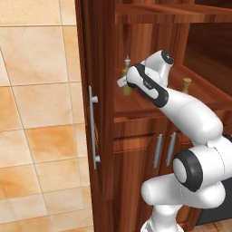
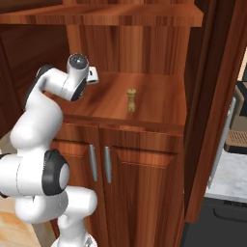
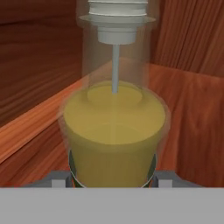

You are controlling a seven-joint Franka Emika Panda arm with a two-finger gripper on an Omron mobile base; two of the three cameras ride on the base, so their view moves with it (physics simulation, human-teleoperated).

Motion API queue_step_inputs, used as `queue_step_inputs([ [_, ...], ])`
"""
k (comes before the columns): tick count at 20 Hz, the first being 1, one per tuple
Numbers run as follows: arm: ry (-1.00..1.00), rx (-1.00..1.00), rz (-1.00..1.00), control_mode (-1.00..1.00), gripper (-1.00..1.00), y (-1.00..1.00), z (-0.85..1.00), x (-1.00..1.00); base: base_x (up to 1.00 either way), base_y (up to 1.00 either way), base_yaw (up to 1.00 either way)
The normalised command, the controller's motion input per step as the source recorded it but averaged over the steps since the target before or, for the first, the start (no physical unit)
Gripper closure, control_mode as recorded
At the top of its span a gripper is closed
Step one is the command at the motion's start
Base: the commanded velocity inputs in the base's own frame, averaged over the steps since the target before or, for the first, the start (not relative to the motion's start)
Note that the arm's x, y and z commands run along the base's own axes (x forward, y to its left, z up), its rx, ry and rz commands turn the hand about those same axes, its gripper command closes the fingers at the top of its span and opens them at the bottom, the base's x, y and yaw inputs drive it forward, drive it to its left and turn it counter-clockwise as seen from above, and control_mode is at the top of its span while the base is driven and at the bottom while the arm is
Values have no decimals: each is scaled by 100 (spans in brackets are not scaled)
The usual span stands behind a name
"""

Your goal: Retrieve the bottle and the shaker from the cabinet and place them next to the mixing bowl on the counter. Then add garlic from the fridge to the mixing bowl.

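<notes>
Inside the open dark wooden cabinet [image 1: 136, 140] the olive-green bottle [image 3: 114, 131] stands upright on the shelf, its pale cap [image 1: 128, 59] above my hand. My gripper [image 3: 111, 181] is pushed right up to the bottle [image 1: 125, 89], open, with a grey fingertip [image 3: 59, 180] on each side of its base. In the right base view the gripper [image 2: 94, 75] points into the cabinet [image 2: 144, 159] and my arm hides the bottle. The small tan shaker [image 2: 131, 100] stands alone on the same shelf, to the right of my hand [image 1: 186, 84].
The cabinet's left door [image 1: 97, 113] stands open with a silver bar handle [image 1: 93, 131]; the right door [image 2: 217, 120] is open too. An upper shelf [image 2: 111, 14] hangs close overhead. A strip of white marble counter [image 2: 231, 178] lies at the right.
</notes>
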Motion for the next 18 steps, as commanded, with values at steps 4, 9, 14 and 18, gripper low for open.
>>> queue_step_inputs([
  [4, -10, 0, 0, -100, 100, 0, 6, -21, 0, 0, 0],
  [9, -8, 5, 0, -100, 100, -15, 37, -17, 0, 0, 0],
  [14, 0, 5, -6, -100, 100, -38, 25, -70, 0, 0, 0],
  [18, 0, 0, -10, -100, 100, -39, 20, -100, 0, 0, 0],
])
